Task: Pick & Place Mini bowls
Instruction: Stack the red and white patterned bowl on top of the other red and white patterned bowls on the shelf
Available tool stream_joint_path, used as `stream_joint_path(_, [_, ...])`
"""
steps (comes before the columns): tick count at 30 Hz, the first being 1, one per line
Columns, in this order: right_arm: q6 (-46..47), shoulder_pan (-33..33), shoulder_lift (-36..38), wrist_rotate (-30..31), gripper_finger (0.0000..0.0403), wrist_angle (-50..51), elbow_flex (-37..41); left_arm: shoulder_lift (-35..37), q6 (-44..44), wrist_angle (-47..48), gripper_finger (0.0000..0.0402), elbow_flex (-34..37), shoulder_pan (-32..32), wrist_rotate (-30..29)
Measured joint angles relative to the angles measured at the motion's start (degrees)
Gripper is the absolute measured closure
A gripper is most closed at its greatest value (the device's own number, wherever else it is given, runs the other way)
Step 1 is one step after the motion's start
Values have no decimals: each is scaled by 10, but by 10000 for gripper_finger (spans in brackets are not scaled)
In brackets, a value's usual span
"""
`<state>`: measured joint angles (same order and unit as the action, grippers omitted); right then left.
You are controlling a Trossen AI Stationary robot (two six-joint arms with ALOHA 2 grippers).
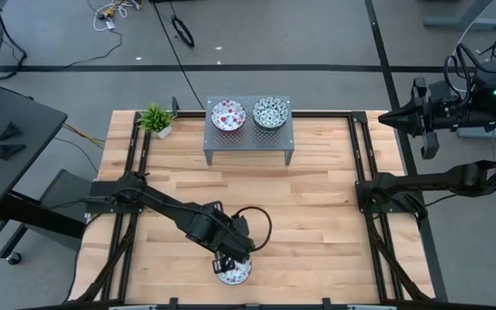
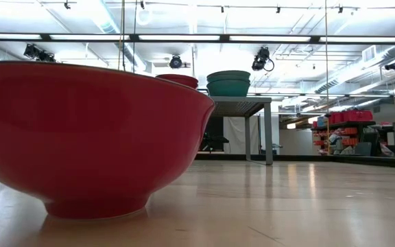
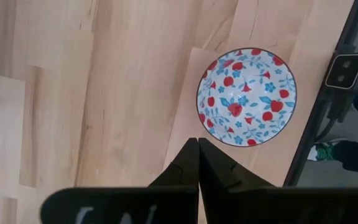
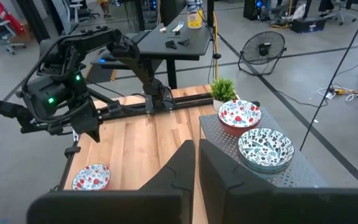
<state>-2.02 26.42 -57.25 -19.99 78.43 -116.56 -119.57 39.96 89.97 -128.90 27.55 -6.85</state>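
Note:
One mini bowl [image 3: 246, 98], white inside with red and blue flowers and red outside, stands on its foot on the wood close to the table's near edge [image 1: 233, 273] [image 2: 81, 137] [image 4: 92, 176]. My left gripper [image 3: 197, 148] [image 1: 224, 261] hangs above it, pointing down, shut and empty, its tips well above the bowl's rim. On the grey perforated stand [image 1: 248, 142] at the far side sit a red-patterned bowl [image 1: 228, 114] [image 4: 239, 115] and stacked green-patterned bowls [image 1: 270, 112] [image 4: 266, 147]. My right gripper [image 4: 196, 149] [image 1: 384, 118] waits raised off the table's right far corner, shut.
A small potted plant [image 1: 155, 119] stands at the far left, beside the stand. Black rails [image 1: 364, 172] run along the table's left and right sides. Bare wood [image 1: 300, 215] lies between the stand and the near edge.

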Motion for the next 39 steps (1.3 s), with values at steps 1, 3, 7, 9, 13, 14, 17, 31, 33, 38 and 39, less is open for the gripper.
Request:
stream_joint_path(1, [0,0,0,0,378,0,0,0,-2,0,401,0,0,0])
stream_joint_path(3, [0,0,0,0,378,0,0,0,-4,0,401,0,0,0])
stream_joint_path(7, [0,0,0,0,378,0,0,0,-7,0,401,0,0,0])
stream_joint_path(9, [0,0,0,0,378,0,0,0,-9,-1,401,0,0,-1])
stream_joint_path(13, [0,0,0,0,378,0,0,0,-10,-4,401,0,0,-4])
stream_joint_path(14, [0,0,0,0,378,0,0,0,-15,-7,401,0,0,-4])
stream_joint_path(17, [0,0,0,0,378,0,0,0,-23,-17,401,0,1,-4])
stream_joint_path(31, [0,0,0,0,378,0,0,26,-33,-124,401,127,-1,43])
stream_joint_path(33, [0,0,0,0,378,0,0,39,-28,-150,401,160,-1,52])
stream_joint_path(38, [0,0,0,0,378,0,0,75,-12,-201,401,233,-5,76])
stream_joint_path(39, [0,0,0,0,378,0,0,80,-7,-206,401,246,-5,78])
